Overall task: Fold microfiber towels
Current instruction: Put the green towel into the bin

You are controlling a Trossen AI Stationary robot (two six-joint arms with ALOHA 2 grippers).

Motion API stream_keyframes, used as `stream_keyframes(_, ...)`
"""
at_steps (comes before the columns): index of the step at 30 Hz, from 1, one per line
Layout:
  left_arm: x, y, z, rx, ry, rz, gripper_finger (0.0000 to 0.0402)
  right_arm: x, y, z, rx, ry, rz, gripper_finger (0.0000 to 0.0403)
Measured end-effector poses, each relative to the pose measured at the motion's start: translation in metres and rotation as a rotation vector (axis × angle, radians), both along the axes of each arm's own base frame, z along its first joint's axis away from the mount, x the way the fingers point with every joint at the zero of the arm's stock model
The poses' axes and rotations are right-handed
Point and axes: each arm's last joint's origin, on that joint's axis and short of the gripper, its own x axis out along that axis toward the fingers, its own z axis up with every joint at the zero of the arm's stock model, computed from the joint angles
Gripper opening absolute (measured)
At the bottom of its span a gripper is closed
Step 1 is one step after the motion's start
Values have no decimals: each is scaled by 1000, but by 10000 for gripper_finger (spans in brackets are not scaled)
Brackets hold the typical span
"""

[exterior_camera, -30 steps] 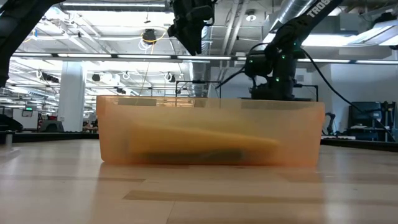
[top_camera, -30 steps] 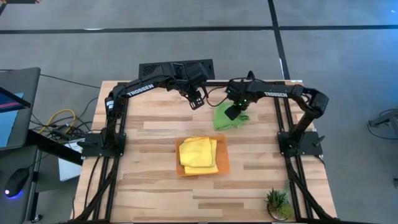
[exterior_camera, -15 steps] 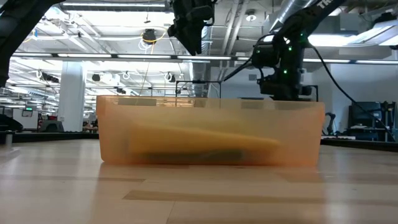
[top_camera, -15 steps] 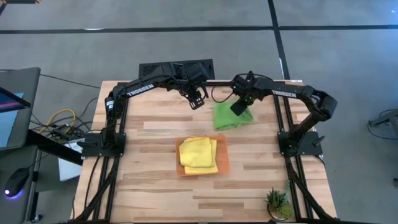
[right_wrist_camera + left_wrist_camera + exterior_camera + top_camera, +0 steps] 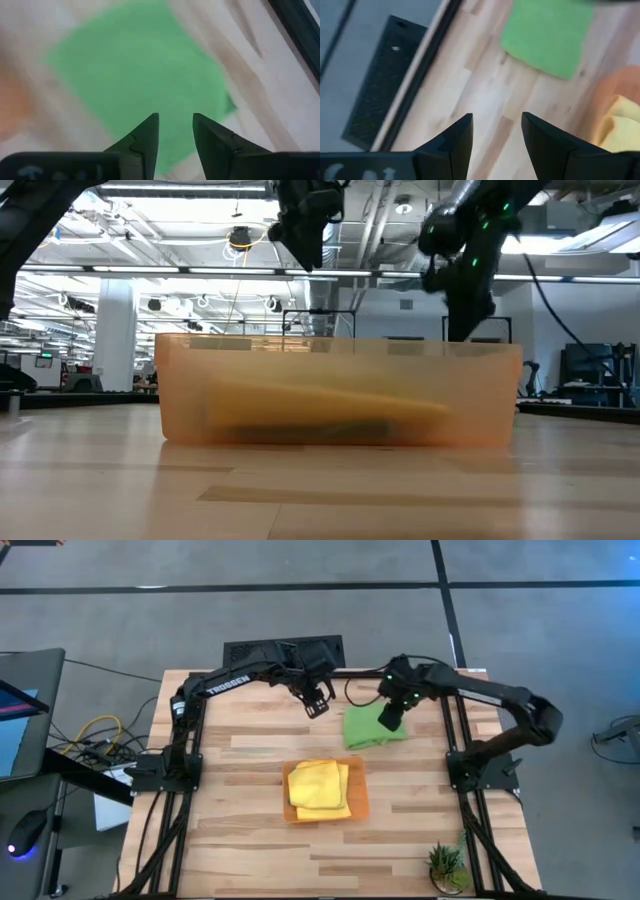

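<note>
A lime green towel (image 5: pixel 368 728) lies folded flat on the table at the far right; it also shows in the left wrist view (image 5: pixel 547 35). My right gripper (image 5: pixel 391 717) is open well above the towel's right part (image 5: pixel 135 70). My left gripper (image 5: pixel 318 703) is open and empty in the air over the far middle of the table, left of the green towel. Folded yellow towels (image 5: pixel 318 787) lie stacked in the orange tray (image 5: pixel 361 802) at the table's middle. The teal towel is not in view.
The tray's translucent orange wall (image 5: pixel 340 395) fills the middle of the low view. A small potted plant (image 5: pixel 447 867) stands at the near right corner. Bare wood lies left of and in front of the tray.
My right gripper has gone up and toward the table's right edge, off the green towel's middle. The green towel, bunched a second ago, now lies flatter, as a plain rectangle.
</note>
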Motion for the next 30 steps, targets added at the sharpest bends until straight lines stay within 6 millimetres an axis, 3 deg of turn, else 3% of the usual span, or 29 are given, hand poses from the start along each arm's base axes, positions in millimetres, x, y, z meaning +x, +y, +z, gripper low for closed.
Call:
stream_keyframes(4,18,2,-18,-53,-13,-47,161,-9,18,25,-16,-112,85,143)
stream_keyframes(8,45,5,-52,-158,-17,-85,161,-18,33,46,-43,-206,74,143)
stream_keyframes(14,75,22,-108,-363,-58,85,161,-29,52,64,-66,-292,101,143)
stream_keyframes(21,93,44,-160,-578,-88,221,161,-34,65,73,-70,-339,125,143)
stream_keyframes(25,95,48,-189,-606,-24,310,161,-34,70,74,-70,-346,149,143)
stream_keyframes(30,102,49,-193,-614,-72,343,161,-33,74,74,-69,-343,167,143)
